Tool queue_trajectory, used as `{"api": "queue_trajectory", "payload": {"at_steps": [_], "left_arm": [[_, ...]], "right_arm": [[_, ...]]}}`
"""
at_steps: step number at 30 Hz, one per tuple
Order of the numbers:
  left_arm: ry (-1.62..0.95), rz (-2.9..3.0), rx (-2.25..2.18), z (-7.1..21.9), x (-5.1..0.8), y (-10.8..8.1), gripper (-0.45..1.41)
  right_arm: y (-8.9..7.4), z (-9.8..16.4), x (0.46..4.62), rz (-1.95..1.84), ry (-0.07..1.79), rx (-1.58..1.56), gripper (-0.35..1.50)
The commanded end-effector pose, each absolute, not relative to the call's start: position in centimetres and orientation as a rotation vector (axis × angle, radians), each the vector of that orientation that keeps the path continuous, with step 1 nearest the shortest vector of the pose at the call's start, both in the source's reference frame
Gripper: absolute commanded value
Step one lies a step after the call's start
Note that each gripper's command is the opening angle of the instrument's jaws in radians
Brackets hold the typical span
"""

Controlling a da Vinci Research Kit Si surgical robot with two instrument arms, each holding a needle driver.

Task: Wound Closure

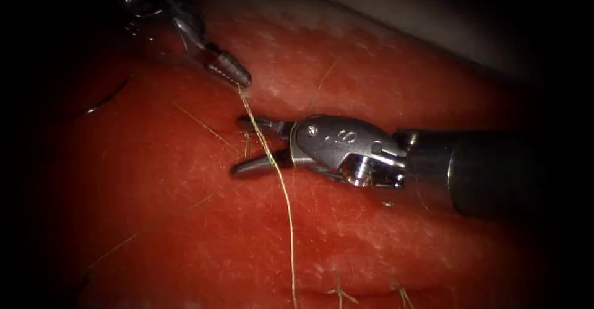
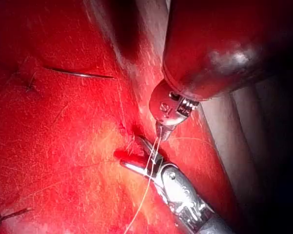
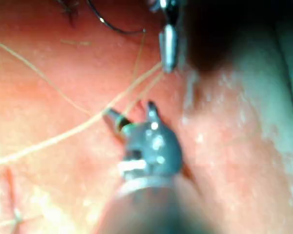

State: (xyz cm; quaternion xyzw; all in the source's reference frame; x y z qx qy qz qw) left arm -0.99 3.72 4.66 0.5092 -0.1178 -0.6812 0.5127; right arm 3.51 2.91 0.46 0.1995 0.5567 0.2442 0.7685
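Spreading across the endoscope view, the tissue (image 1: 346, 235) lies red and wet. Over it from the right comes the right gripper (image 1: 244, 145), its jaws spread wide with the thread (image 1: 281, 185) running between them, not pinched. Up at the left, the left gripper (image 1: 242, 80) has its jaws pressed together on the thread's upper end, which runs down from there across the tissue. The curved needle (image 2: 80, 73) lies free on the tissue surface, held by neither tool, well apart from both grippers and on the left side.
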Motion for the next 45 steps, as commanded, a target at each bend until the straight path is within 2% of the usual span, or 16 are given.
{"api": "queue_trajectory", "payload": {"at_steps": [1,4,7,11,31,45], "left_arm": [[-0.297,-1.613,1.218,4.71,-1.05,3.69,-0.35],[-0.376,-1.566,1.160,4.68,-1.08,3.67,-0.35],[-0.506,-1.563,1.157,4.59,-1.10,3.77,-0.35],[-0.582,-1.540,1.120,4.56,-1.13,3.85,-0.35],[-0.496,-1.546,1.102,5.05,-1.04,3.41,-0.35],[-0.505,-1.663,1.152,5.31,-1.27,3.39,-0.35]], "right_arm": [[2.93,0.50,3.57,0.537,1.216,0.436,0.71],[2.94,0.50,3.56,0.561,1.237,0.447,0.66],[2.93,0.49,3.57,0.573,1.251,0.492,0.46],[2.91,0.47,3.55,0.573,1.270,0.550,0.32],[3.10,0.33,3.26,0.657,1.456,0.578,0.32],[3.11,0.30,3.19,0.857,1.608,0.653,0.31]]}}
